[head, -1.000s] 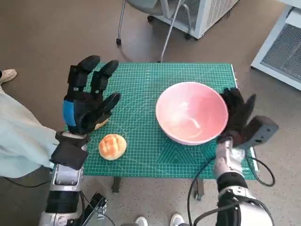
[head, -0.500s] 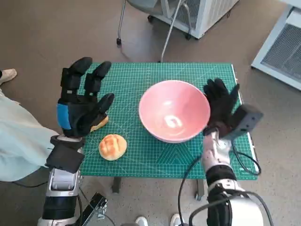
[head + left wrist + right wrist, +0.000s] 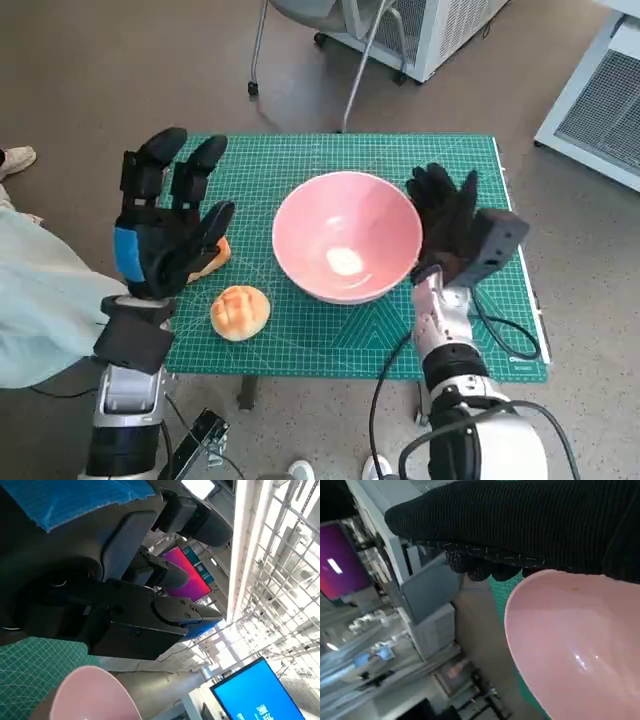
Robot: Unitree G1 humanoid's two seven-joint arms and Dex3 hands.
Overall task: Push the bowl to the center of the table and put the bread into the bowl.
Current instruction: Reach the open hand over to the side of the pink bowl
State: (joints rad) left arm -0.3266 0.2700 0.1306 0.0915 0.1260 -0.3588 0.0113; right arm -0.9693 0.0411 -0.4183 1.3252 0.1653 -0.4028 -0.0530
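Head view: our right hand point(image 3: 447, 228), fingers spread, presses the bowl point(image 3: 346, 235) beside it near table point(image 3: 470, 330) center; left hand point(image 3: 165, 225) hovers spread above the bread point(image 3: 240, 311), next grab it.

We see a green cutting mat point(image 3: 300, 160) covering the tabletop, chair legs point(image 3: 258, 50) and a white louvred unit point(image 3: 440, 30) behind it, another white cabinet point(image 3: 600, 100) far right, pale fabric point(image 3: 35, 310) at left, a shoe point(image 3: 15, 158) beyond it.
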